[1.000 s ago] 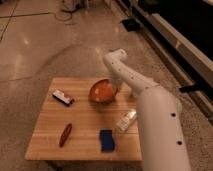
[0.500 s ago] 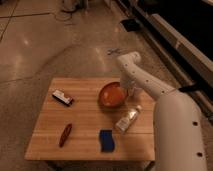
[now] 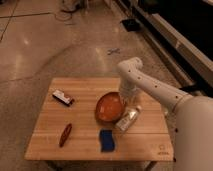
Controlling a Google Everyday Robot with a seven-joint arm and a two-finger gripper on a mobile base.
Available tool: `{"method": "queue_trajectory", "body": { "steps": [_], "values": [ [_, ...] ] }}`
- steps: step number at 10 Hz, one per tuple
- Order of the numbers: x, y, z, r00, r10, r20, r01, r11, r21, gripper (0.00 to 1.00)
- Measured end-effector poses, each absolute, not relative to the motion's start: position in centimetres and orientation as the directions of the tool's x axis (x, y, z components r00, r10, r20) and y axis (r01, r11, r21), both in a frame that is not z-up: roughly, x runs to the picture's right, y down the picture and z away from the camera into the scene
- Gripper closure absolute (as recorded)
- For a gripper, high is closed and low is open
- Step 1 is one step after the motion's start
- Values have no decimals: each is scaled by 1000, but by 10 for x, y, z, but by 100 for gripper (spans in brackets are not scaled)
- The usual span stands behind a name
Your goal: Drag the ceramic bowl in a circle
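Bowl (image 3: 108,107) is right of centre just above the desk (image 3: 82,122). Over the last second it has moved right, then toward the near edge, so I read that as an arc of the circle done, maybe a quarter. My hand (image 3: 123,101) is down at the bowl's far-right rim and has tracked along with it; arm reaches in from the right. Can't tell whether the hand is closed on the rim. Bowl is now in the air close beside the bottle (image 3: 128,119), can't tell whether touching. Risk: further dragging nearwards shoves the bottle. Next the arc should curve left. Blue sponge (image 3: 106,140) is near, packet (image 3: 63,97) and red stick (image 3: 65,134) well apart, none moved.
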State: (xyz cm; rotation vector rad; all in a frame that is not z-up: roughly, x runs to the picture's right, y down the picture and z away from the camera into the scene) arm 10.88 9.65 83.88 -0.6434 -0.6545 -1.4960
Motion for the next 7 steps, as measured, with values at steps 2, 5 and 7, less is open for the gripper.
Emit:
{"method": "queue_trajectory", "body": {
  "steps": [2, 5, 7],
  "values": [
    [89, 106, 833, -75, -666, 742, 997, -48, 57, 100],
    [49, 111, 834, -136, -655, 743, 991, -83, 108, 100],
    [23, 109, 836, -159, -654, 739, 987, -90, 133, 100]
  ]
}}
